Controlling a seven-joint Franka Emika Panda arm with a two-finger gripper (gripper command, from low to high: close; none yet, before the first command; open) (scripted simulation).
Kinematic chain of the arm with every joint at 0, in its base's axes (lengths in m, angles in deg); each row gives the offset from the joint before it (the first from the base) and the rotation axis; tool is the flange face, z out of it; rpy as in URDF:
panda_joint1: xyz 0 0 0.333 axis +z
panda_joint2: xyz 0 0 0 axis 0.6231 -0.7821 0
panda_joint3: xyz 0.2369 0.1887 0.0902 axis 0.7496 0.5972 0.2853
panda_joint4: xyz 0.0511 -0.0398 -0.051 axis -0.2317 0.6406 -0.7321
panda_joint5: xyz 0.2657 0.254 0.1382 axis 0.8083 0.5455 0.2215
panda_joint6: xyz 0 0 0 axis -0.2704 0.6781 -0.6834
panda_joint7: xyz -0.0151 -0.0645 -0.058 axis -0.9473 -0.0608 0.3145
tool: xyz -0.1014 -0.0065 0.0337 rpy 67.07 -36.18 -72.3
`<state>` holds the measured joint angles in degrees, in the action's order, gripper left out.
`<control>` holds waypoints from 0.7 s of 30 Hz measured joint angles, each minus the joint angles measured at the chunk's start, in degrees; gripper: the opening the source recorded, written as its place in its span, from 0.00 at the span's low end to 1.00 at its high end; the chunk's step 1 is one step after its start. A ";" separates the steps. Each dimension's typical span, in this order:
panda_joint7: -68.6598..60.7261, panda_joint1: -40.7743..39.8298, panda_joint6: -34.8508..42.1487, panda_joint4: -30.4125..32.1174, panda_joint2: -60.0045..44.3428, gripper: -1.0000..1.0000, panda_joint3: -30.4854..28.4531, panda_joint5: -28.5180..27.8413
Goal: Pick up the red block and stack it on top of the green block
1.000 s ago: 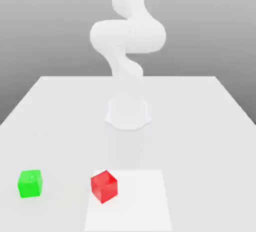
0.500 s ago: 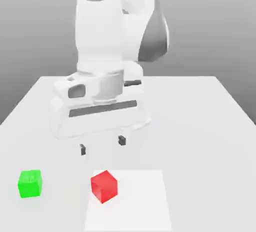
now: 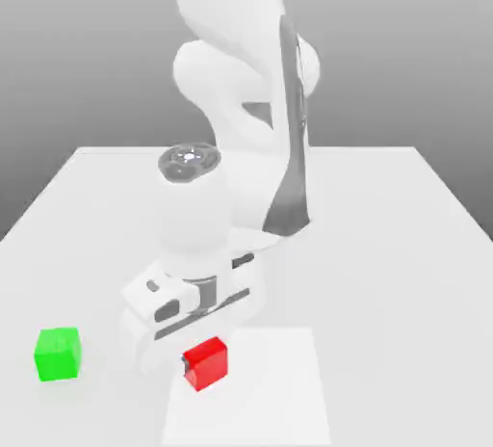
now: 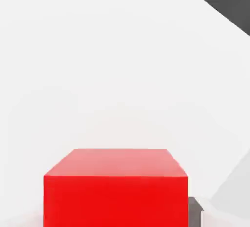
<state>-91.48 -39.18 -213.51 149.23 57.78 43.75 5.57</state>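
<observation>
your gripper (image 3: 204,362) had its fingers pinching the red block (image 3: 206,365) over the white patch (image 3: 274,387); the green block (image 3: 58,354) sat apart, toward the exterior view's left, on the table (image 3: 385,291).

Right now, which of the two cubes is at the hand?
The red cube, at the white sheet's edge: the hand's dark fingertip is right beside it. The green cube sits apart, toward the exterior view's left.
</observation>
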 joint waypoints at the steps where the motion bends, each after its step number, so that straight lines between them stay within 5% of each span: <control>1: 0.34 0.29 0.61 0.12 0.74 0.00 -0.40 -0.45; 8: 7.63 0.48 10.99 1.55 12.72 0.00 -4.28 -8.21; 21: 38.89 -14.91 19.67 -7.31 12.45 0.00 -13.49 -7.43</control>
<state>-52.60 -54.09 -193.84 141.91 70.22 30.25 -1.86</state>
